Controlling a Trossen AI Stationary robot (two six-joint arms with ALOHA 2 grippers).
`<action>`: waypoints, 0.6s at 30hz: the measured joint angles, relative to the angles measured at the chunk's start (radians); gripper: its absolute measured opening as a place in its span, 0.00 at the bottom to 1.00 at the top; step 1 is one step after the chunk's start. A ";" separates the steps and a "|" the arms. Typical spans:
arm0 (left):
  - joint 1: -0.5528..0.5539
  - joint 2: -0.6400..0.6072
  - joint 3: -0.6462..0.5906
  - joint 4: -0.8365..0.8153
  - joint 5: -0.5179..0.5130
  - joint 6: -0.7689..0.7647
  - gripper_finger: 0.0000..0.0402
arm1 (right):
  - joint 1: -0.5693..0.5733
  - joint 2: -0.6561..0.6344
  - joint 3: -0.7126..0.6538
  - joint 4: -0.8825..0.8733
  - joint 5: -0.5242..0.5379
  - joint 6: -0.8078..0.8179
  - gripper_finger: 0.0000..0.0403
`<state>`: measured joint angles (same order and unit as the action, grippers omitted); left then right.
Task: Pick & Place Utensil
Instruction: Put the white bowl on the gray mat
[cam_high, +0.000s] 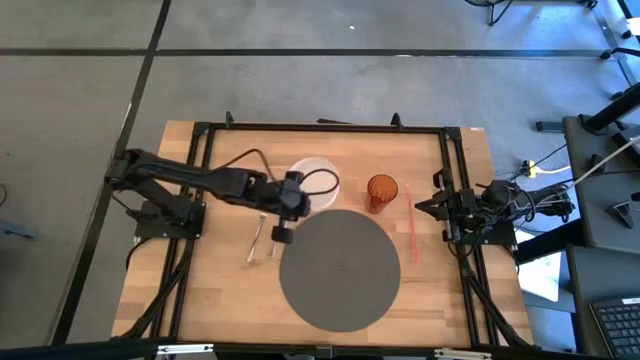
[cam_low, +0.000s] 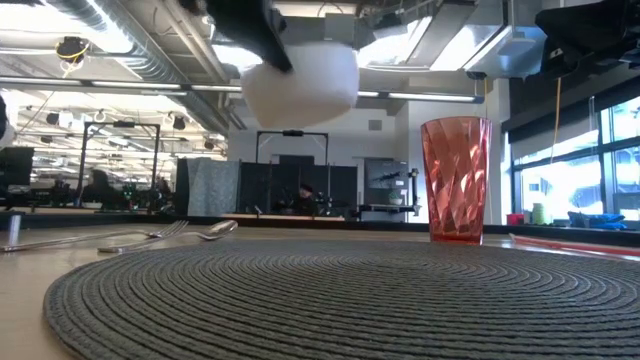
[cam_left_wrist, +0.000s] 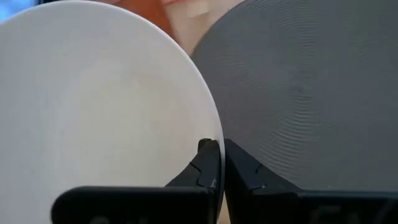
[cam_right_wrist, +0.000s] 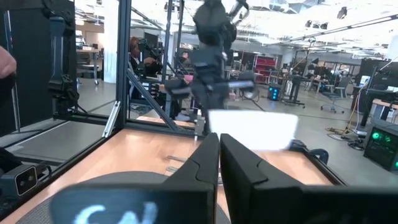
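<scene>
**Above the mat's far-left edge, the left arm holds a white bowl by its rim**

Over the counter, the left gripper has its fingers pinched tight on the thin rim of a white bowl. The low view shows the bowl hanging clear of the surface, not resting on anything. From above, the bowl sits just past the far-left rim of the round grey mat, so the mat's centre lies ahead of the fingers, toward the near side and a little right.

The utensils, a fork and a spoon, lie side by side on the bare wood just left of the mat, under and slightly nearer than the left wrist. Their long axes run roughly near-to-far, close to parallel with the mat's left edge. They appear untouched.

The left arm is much the nearer of the 2 to both bowl and utensils. The right gripper waits at the right edge of the counter, fingers closed on nothing, with the red cup and a thin red straw between it and the mat.

My reading: the bowl wants lowering onto the mat before any utensil can be taken.
</scene>
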<state>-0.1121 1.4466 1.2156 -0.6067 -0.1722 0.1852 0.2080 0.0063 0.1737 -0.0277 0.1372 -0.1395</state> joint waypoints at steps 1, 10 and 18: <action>-0.017 -0.016 0.000 -0.010 0.001 -0.003 0.01 | 0.000 0.000 0.000 0.000 0.002 0.000 0.04; -0.138 -0.077 -0.059 -0.041 0.010 -0.020 0.01 | 0.000 0.000 0.000 0.000 0.001 0.000 0.04; -0.185 -0.047 -0.164 0.034 0.000 -0.049 0.01 | 0.000 0.000 0.000 0.000 0.001 0.000 0.04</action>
<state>-0.2967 1.3998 1.0514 -0.5726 -0.1723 0.1359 0.2079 0.0063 0.1736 -0.0275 0.1384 -0.1398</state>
